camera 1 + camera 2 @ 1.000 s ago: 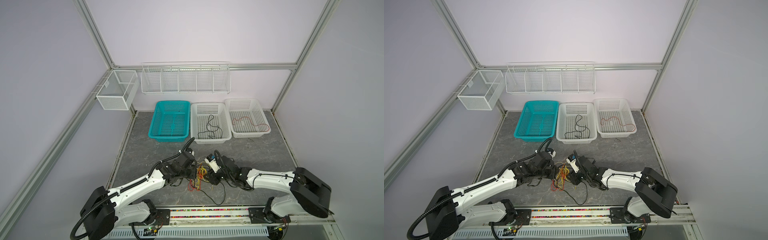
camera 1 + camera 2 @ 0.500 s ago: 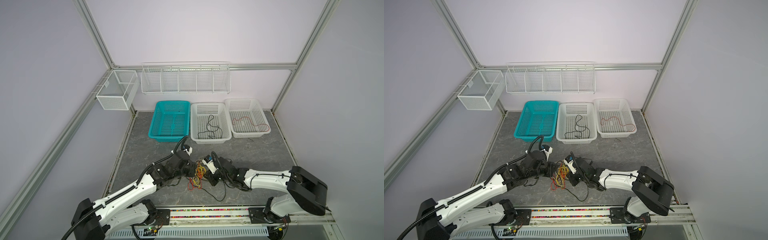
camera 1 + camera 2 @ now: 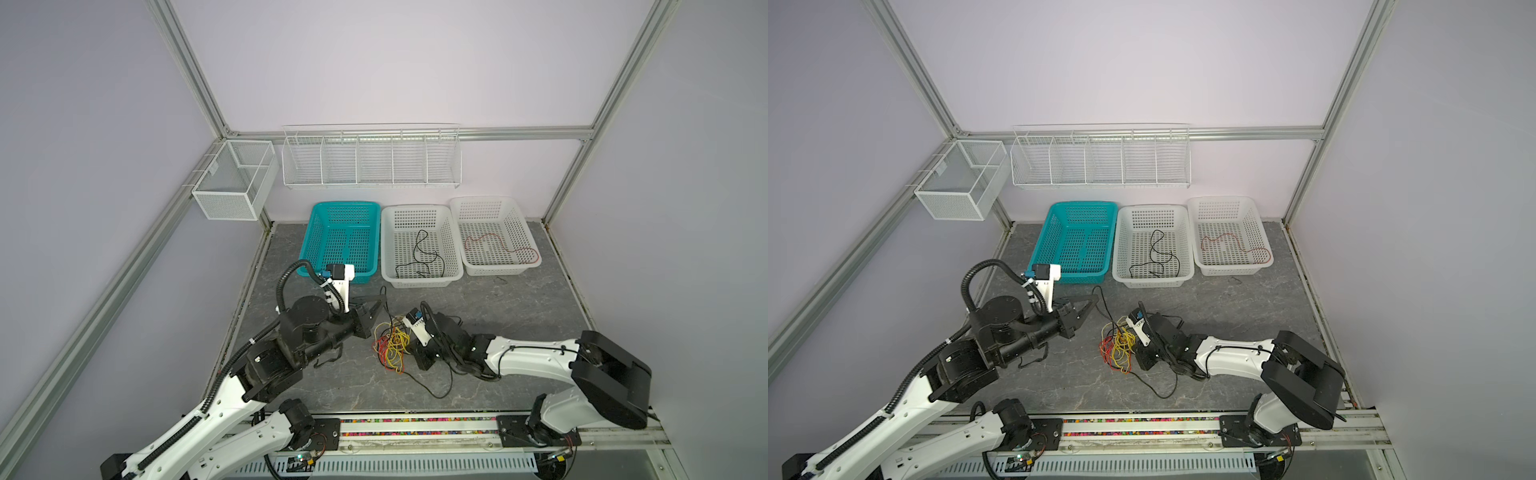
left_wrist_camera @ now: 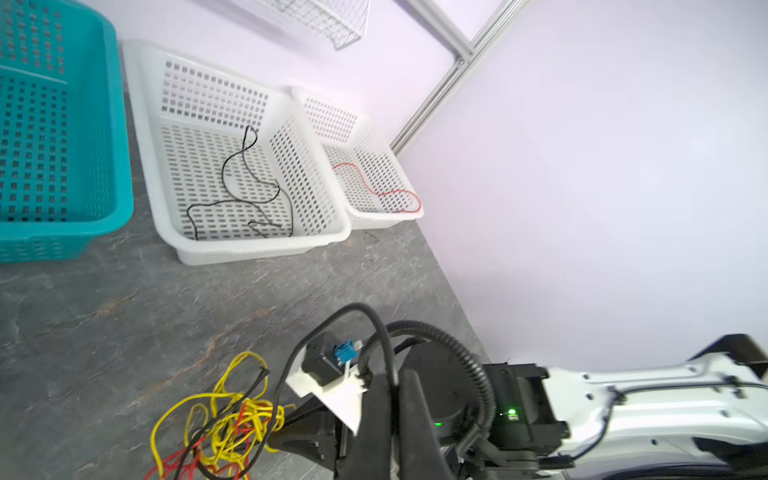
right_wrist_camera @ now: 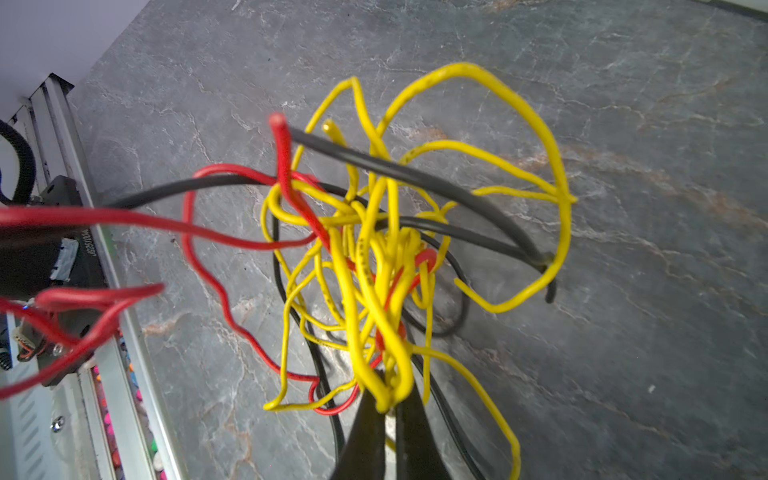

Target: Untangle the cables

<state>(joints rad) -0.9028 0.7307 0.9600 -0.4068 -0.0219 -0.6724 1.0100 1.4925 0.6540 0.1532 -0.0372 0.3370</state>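
On the tabletop (image 3: 519, 316), both top views: cables (image 3: 390, 347) tangled between arms; left gripper (image 3: 380, 301) shut, seemingly on a black one. Right wrist view: right gripper (image 5: 388, 409) clamped on yellow loops (image 5: 388, 249). Pulling-apart step; next calls for slow opposed pulls.

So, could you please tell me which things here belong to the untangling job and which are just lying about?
Job:
- cable tangle
- black cable, sorted into the middle basket
- red cable, sorted into the right basket
- teal basket, empty, probably for yellow

Lying about:
- wall rack
- mesh box
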